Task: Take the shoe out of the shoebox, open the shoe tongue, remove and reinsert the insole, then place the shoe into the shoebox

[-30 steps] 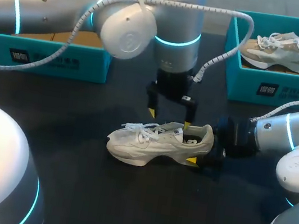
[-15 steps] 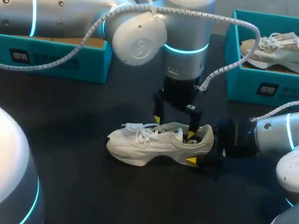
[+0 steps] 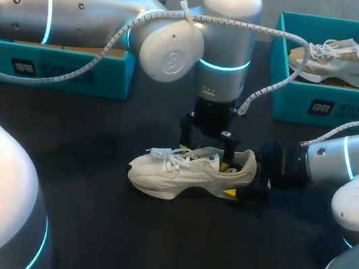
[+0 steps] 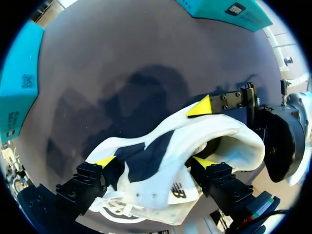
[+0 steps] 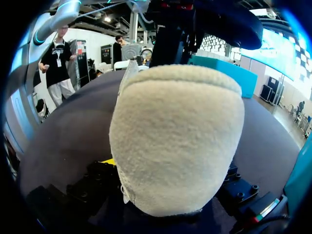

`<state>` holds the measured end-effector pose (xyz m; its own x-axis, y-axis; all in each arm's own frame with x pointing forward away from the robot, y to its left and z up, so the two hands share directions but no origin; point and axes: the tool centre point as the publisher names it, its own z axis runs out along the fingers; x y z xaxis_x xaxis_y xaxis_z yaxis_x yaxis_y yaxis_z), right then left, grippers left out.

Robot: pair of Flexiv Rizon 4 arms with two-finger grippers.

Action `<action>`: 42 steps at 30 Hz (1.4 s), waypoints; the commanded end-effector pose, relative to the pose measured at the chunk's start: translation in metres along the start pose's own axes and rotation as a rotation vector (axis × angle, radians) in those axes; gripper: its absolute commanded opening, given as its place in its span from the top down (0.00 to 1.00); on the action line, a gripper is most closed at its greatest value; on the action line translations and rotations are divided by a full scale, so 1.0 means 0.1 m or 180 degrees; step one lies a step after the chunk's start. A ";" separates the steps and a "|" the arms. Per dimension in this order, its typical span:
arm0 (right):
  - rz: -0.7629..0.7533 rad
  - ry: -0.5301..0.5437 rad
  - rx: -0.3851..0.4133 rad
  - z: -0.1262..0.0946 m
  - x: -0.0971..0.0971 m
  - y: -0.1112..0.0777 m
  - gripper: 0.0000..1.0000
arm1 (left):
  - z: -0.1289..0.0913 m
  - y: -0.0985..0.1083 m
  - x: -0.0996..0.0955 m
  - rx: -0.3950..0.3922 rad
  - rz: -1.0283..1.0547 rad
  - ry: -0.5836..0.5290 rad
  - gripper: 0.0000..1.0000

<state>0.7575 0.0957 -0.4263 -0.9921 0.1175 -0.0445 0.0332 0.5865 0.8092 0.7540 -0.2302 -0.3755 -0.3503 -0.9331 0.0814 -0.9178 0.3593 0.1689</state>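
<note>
On the dark table [image 3: 82,228], between two teal boxes, the white shoe [image 3: 187,170] lies on its sole, toe toward our left side, well apart from the left shoebox [image 3: 60,68]. Our right gripper [image 3: 247,189] pinches the heel from both sides. Our left gripper [image 3: 208,146] hangs over the collar with its fingers spread, clamping nothing.

We judge the step in hand to be reaching in for the tongue; the insole can be made out inside the shoe in the head view. To do it well, the fingers should close on the tongue, not the insole. The heel grip should hold firm so the shoe does not tip.

The left wrist view shows what the head view hides behind the wrist: one fingertip [image 4: 204,163] seems to sit inside the opening, the other outside the side wall. The right wrist view is filled by the heel. Only the head view shows a second shoe [image 3: 342,54] in the right shoebox [image 3: 320,106].
</note>
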 end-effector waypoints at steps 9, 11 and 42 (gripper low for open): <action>-0.0001 0.0001 0.0012 0.02 0.00 -0.01 1.00 | -0.22 0.26 -0.30 0.0081 -0.0548 -0.0230 0.00; -0.0001 0.0001 0.0012 0.02 0.00 -0.01 1.00 | -0.27 0.29 -0.31 0.0112 -0.0612 -0.0274 0.00; -0.0001 0.0001 0.0012 0.02 0.00 -0.01 1.00 | -0.60 0.45 -0.31 0.0406 -0.0620 0.0020 1.00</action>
<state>0.7575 0.0957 -0.4264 -0.9921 0.1175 -0.0445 0.0332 0.5865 0.8092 0.7412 -0.2000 -0.3201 -0.1667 -0.9853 0.0377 -0.9823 0.1693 0.0796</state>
